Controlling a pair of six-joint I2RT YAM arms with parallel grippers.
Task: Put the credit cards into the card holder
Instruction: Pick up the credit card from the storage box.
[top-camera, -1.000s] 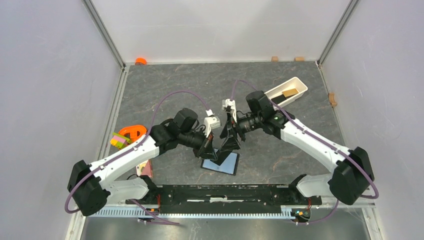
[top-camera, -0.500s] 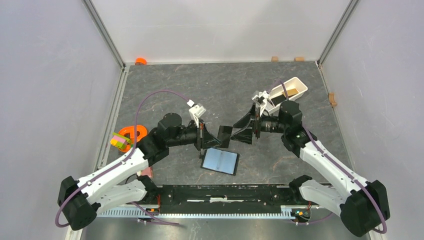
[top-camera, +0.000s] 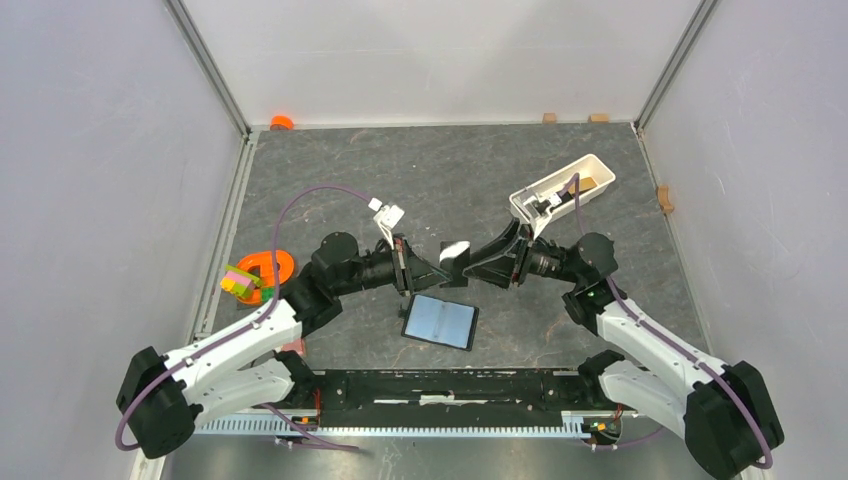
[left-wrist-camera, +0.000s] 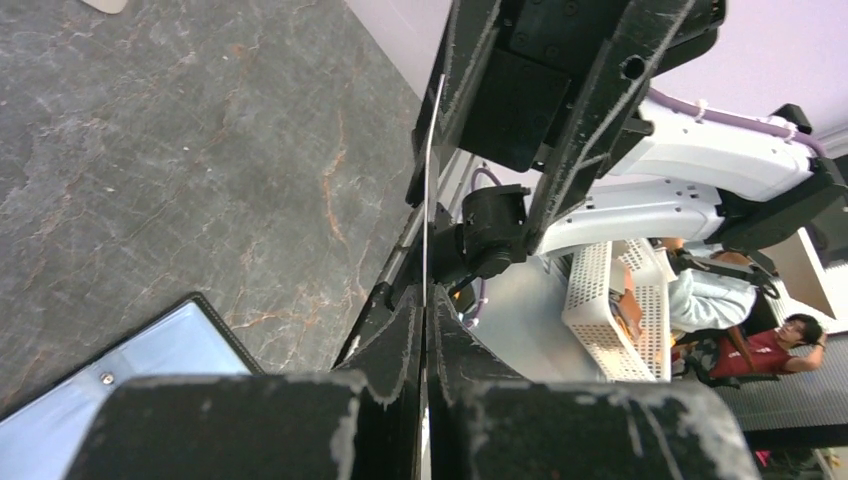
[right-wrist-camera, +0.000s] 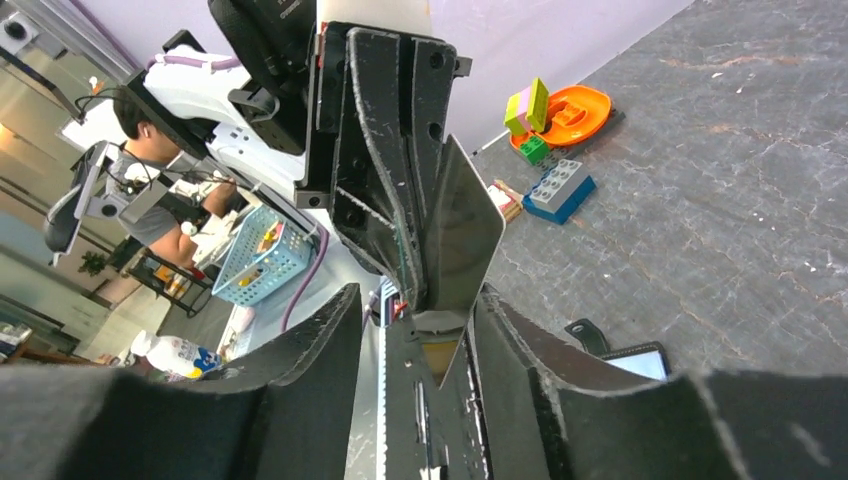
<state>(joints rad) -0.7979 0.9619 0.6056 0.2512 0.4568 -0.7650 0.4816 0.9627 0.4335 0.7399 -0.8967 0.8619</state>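
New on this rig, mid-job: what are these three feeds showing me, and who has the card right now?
You are driving two robot arms bolted at the table's near edge. One feed looks down from overhead; the other two come from a camera on each wrist. The left gripper is shut on a black credit card, held in the air. The right gripper faces it, fingers spread either side of the card. Below lies the open card holder, light blue inside. Elsewhere: a white tray, an orange toy and coloured blocks.
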